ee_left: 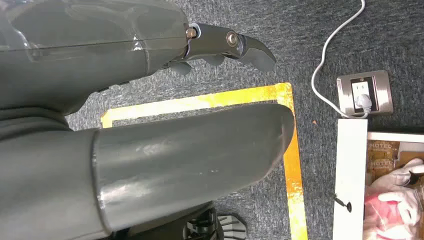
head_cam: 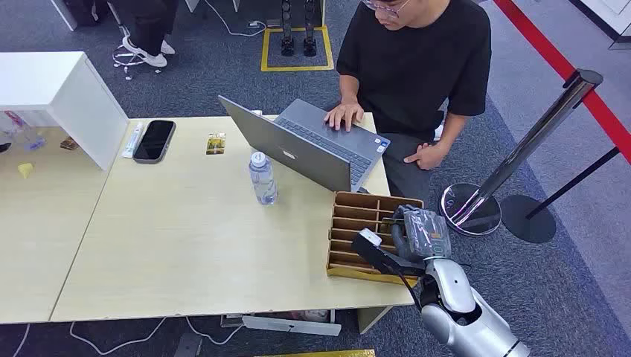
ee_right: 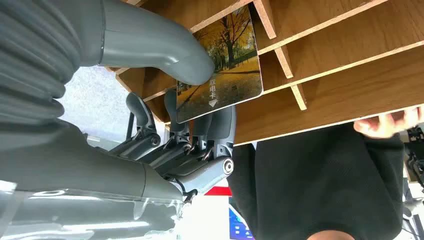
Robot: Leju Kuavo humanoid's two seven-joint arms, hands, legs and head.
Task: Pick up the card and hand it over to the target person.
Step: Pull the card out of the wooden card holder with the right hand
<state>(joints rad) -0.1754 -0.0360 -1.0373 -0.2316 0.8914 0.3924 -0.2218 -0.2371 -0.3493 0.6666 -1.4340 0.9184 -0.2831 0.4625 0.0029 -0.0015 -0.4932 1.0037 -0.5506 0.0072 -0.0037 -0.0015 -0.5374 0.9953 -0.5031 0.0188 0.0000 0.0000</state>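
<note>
Grey carpet surrounds a pale wooden desk (head_cam: pixel 186 245) where a person in a black shirt (head_cam: pixel 417 59) is seated. At its right end, a thin glossy plastic card printed with autumn trees (ee_right: pixel 225 65) is pinched by the right hand (ee_right: pixel 185 115) against a slotted brown wooden card rack (head_cam: pixel 364 223). Light, stiff and slippery handling is judged; its flat faces should be gripped. The left hand (ee_left: pixel 220 50), hanging, is seen holding nothing, its fingers loosely apart.
</note>
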